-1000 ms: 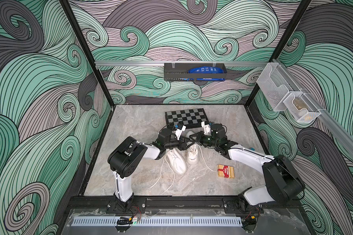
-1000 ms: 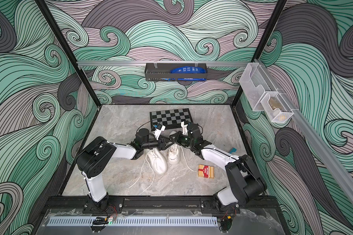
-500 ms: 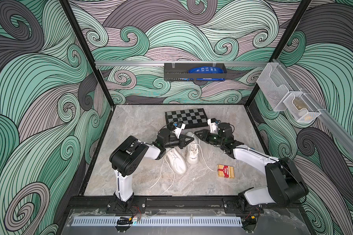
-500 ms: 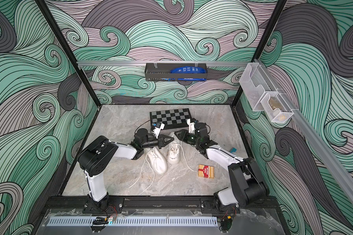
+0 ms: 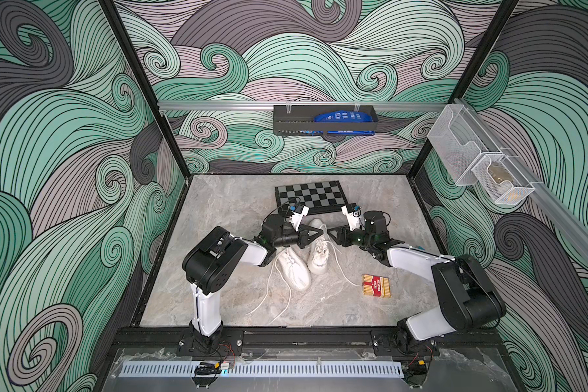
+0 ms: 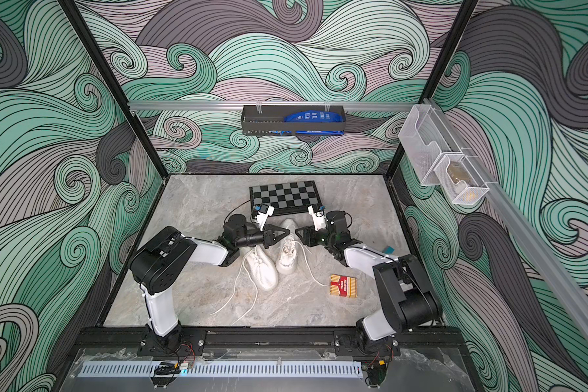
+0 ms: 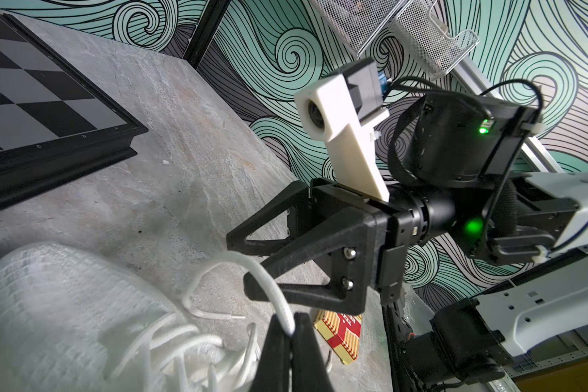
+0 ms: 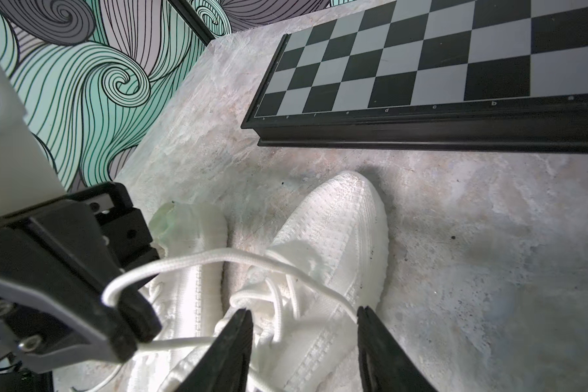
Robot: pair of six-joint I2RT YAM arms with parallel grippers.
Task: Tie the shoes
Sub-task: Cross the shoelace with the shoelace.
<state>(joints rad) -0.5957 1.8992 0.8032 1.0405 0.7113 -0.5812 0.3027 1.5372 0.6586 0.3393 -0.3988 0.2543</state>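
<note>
Two white knit shoes lie side by side mid-table in both top views: one [image 5: 294, 268] with its toe toward the front, the other [image 5: 318, 253] just right of it. Above the right-hand shoe [image 8: 336, 230], my left gripper [image 7: 291, 325] is shut on a loop of its white lace [image 7: 269, 285]. That arched lace [image 8: 218, 256] runs from the left gripper over toward the right gripper and down to its loose tip. My right gripper [image 8: 302, 317] faces it tip to tip, open over the shoe's tongue, with nothing pinched. The right gripper [image 5: 329, 234] stands a little right of the left gripper [image 5: 320, 233].
A black chessboard [image 5: 311, 197] lies just behind the shoes. A red-and-yellow box [image 5: 375, 286] sits at the front right, with a loose lace end [image 5: 343, 271] trailing toward it. Two long laces [image 5: 269, 298] from the left-hand shoe trail toward the front edge.
The left gripper has shut on the lace loop. The right gripper has opened, let go of the lace and drawn back to the right.
</note>
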